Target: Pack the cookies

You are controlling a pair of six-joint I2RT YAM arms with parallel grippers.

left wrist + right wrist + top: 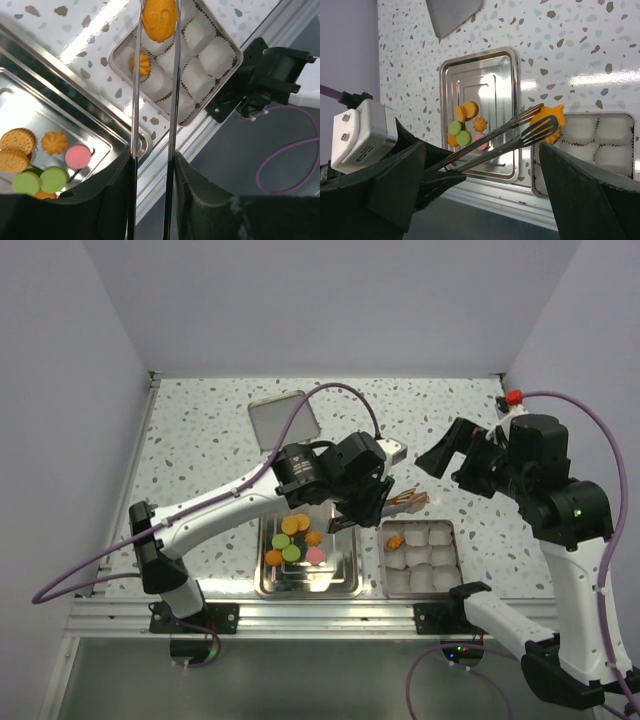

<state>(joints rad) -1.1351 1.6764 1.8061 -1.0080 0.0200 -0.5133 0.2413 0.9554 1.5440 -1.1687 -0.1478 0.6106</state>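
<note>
My left gripper (362,498) (152,172) is shut on a pair of metal tongs (172,90). The tongs' tips pinch an orange cookie (159,19) (548,118) in the air above the left part of the square tin (457,562). One orange flower-shaped cookie (140,64) lies in a white liner of that tin. Several more cookies (295,542), orange, green and one pink (78,156), lie on the steel tray (336,578). My right gripper (447,454) (485,182) hangs open above the table behind the tin, holding nothing.
The tin's grey lid (281,420) lies on the speckled table behind the tray. Tray and tin sit side by side at the table's near edge, against the aluminium rail (300,615). Purple cables loop around both arms.
</note>
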